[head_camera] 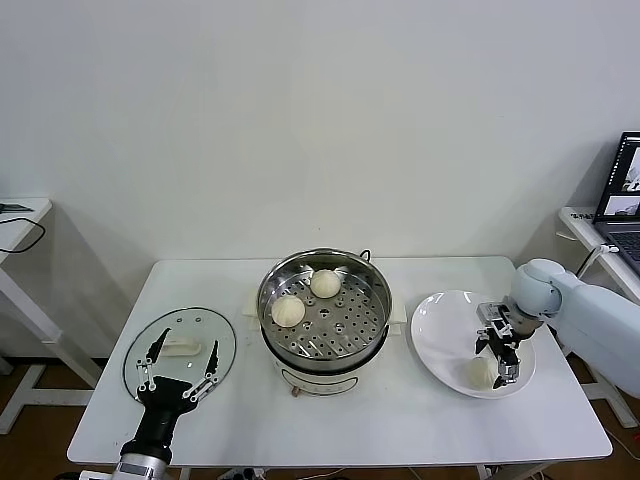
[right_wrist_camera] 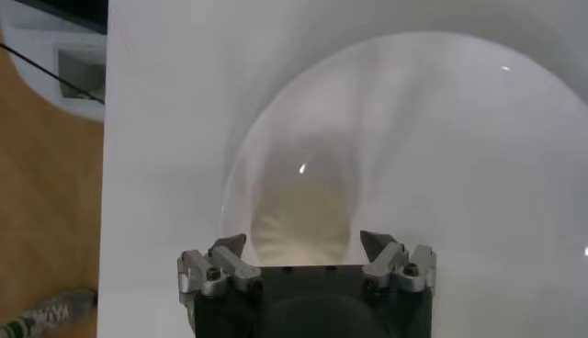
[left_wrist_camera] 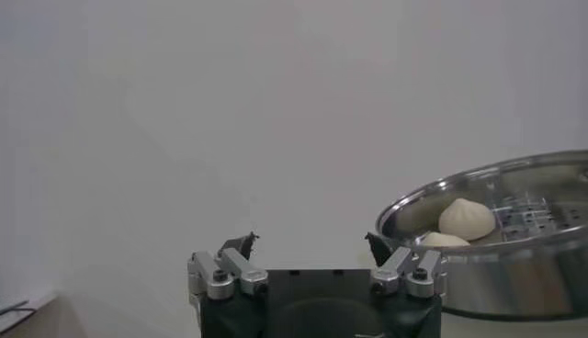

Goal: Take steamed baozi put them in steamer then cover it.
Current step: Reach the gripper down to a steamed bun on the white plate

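**Baozi: two in the pot, one left on the plate**

The steamed baozi (head_camera: 483, 370) on the plate (head_camera: 440, 330) is the one to pick up now. It sits near the front edge of the plate, on the right side of the counter (head_camera: 400, 420). The right tool (head_camera: 506, 362) is right over it, with its fingers wide apart and nothing in them. In the right wrist view the bun (right_wrist_camera: 301, 220) lies just ahead of the open fingers, in line with the gap between them.

Two more baozi (head_camera: 305, 298) already sit in the steamer (head_camera: 325, 310), toward its back and left side, on the tray with holes. The steamer stands in the middle of the counter, just beside the plate. Only three buns can be seen in all.

To do this step well, I think the right tool should go down so one finger is on each side of the bun. It should squeeze softly, because the dough looks soft and could squash. It should grab the bun around its fat middle, not the pleated top. Then it should lift straight up so the bun does not slide on the smooth plate.

The cover (head_camera: 180, 350) lies flat on the left side of the counter, well apart from the plate. The left tool (head_camera: 178, 372) waits above its near edge, fingers wide apart and holding nothing.
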`<action>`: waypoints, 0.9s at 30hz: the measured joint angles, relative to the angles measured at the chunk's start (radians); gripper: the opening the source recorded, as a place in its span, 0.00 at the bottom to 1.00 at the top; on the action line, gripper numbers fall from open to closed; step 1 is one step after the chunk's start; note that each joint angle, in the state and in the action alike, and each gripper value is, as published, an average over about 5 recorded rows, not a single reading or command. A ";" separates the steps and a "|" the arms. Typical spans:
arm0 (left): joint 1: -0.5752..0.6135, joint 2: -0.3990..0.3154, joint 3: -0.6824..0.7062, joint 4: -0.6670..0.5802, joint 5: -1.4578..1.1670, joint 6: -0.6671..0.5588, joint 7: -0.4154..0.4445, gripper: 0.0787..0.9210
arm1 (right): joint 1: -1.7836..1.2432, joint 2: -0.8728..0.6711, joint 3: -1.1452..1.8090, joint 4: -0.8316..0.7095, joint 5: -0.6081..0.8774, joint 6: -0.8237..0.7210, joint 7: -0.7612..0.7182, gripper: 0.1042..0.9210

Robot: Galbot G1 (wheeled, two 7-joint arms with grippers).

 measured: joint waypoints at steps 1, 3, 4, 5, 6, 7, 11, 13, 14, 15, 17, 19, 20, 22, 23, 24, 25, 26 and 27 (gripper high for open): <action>0.000 0.000 0.000 0.000 0.000 0.000 0.000 0.88 | -0.003 0.001 0.002 -0.001 -0.002 0.001 0.000 0.88; -0.002 -0.001 0.002 0.000 0.000 0.000 0.000 0.88 | -0.008 0.003 0.007 -0.002 -0.007 0.002 -0.001 0.88; -0.003 -0.001 0.002 0.000 0.000 0.000 0.000 0.88 | -0.011 0.004 0.009 -0.003 -0.009 0.003 -0.001 0.88; -0.004 -0.002 0.003 0.000 0.000 0.000 0.000 0.88 | -0.013 0.005 0.011 -0.004 -0.012 0.004 -0.001 0.88; -0.005 -0.002 0.004 0.001 0.000 0.000 0.000 0.88 | -0.016 0.006 0.013 -0.005 -0.014 0.004 -0.001 0.88; -0.005 -0.002 0.004 0.001 0.000 0.000 0.000 0.88 | -0.018 0.007 0.015 -0.006 -0.017 0.005 -0.001 0.88; -0.005 -0.002 0.003 0.003 0.000 0.000 0.000 0.88 | -0.026 0.014 0.024 -0.011 -0.024 0.007 0.002 0.84; -0.004 -0.001 0.001 0.003 0.000 0.000 0.000 0.88 | -0.028 0.018 0.027 -0.014 -0.026 0.007 0.004 0.79; -0.004 -0.001 0.001 0.003 0.000 0.000 0.000 0.88 | -0.029 0.019 0.028 -0.014 -0.027 0.007 0.004 0.76; -0.004 -0.001 0.001 0.003 0.000 0.000 0.000 0.88 | -0.030 0.021 0.029 -0.015 -0.028 0.007 0.005 0.74; -0.004 -0.001 0.001 0.003 0.000 0.000 0.000 0.88 | -0.033 0.022 0.031 -0.018 -0.030 0.008 0.006 0.69; -0.005 -0.001 0.002 0.003 0.000 0.000 0.000 0.88 | -0.037 0.023 0.035 -0.019 -0.031 0.008 0.007 0.67; -0.005 -0.001 0.002 0.003 0.000 0.000 0.000 0.88 | -0.038 0.023 0.037 -0.019 -0.032 0.008 0.008 0.65; -0.005 -0.002 0.003 0.003 0.000 0.000 0.000 0.88 | -0.040 0.023 0.040 -0.019 -0.032 0.009 0.008 0.65; -0.006 -0.002 0.003 0.004 0.000 0.000 0.000 0.88 | -0.041 0.023 0.042 -0.019 -0.032 0.009 0.008 0.64; -0.006 -0.002 0.003 0.004 0.000 0.000 0.000 0.88 | -0.041 0.022 0.043 -0.019 -0.032 0.009 0.008 0.64; -0.006 -0.002 0.003 0.004 0.000 0.000 0.000 0.88 | -0.041 0.022 0.044 -0.019 -0.031 0.009 0.008 0.64; -0.006 -0.002 0.003 0.004 0.000 0.000 0.000 0.88 | -0.040 0.021 0.045 -0.019 -0.030 0.009 0.008 0.64; -0.006 -0.002 0.003 0.004 0.000 0.000 0.000 0.88 | -0.039 0.019 0.045 -0.017 -0.028 0.009 0.007 0.64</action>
